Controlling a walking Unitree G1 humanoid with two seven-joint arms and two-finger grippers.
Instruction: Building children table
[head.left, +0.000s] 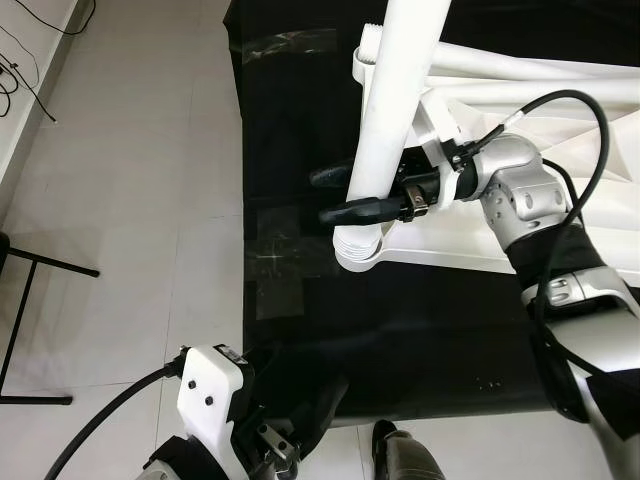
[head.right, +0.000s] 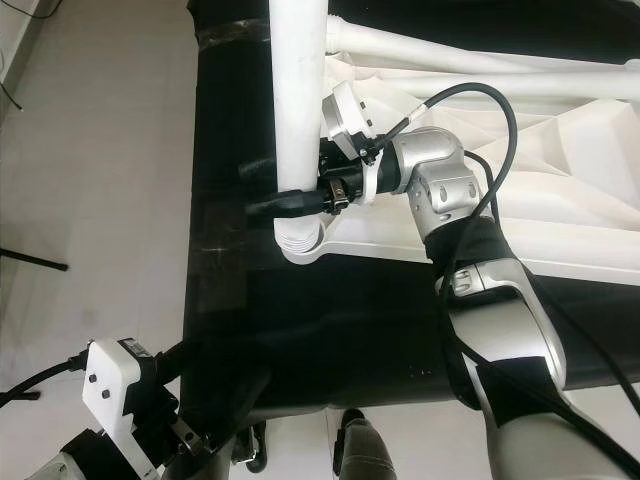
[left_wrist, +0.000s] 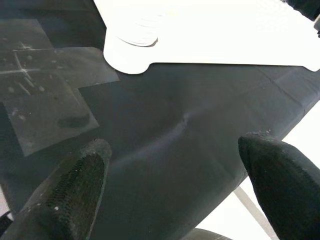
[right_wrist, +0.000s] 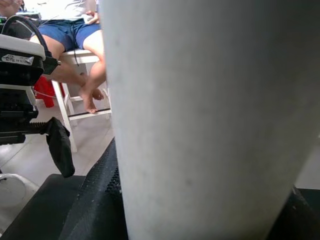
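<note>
A white table leg (head.left: 395, 100) stands nearly upright with my right gripper (head.left: 352, 195) shut on it, one black finger on each side. Its lower end sits at the ribbed round socket (head.left: 358, 250) on the corner of the white tabletop (head.left: 480, 240), which lies upside down on a black mat (head.left: 300, 130). In the right wrist view the leg (right_wrist: 210, 120) stands close up between the fingers. My left gripper (left_wrist: 170, 170) hovers open and empty over the mat's near edge, a short way from the socket (left_wrist: 137, 37).
Grey tape patches (head.left: 280, 250) lie on the mat left of the socket. Pale floor tiles (head.left: 120, 200) stretch to the left, with a black metal stand (head.left: 30, 300) and cables (head.left: 20, 70). A person sits on a white stool (right_wrist: 75, 35) beyond the mat.
</note>
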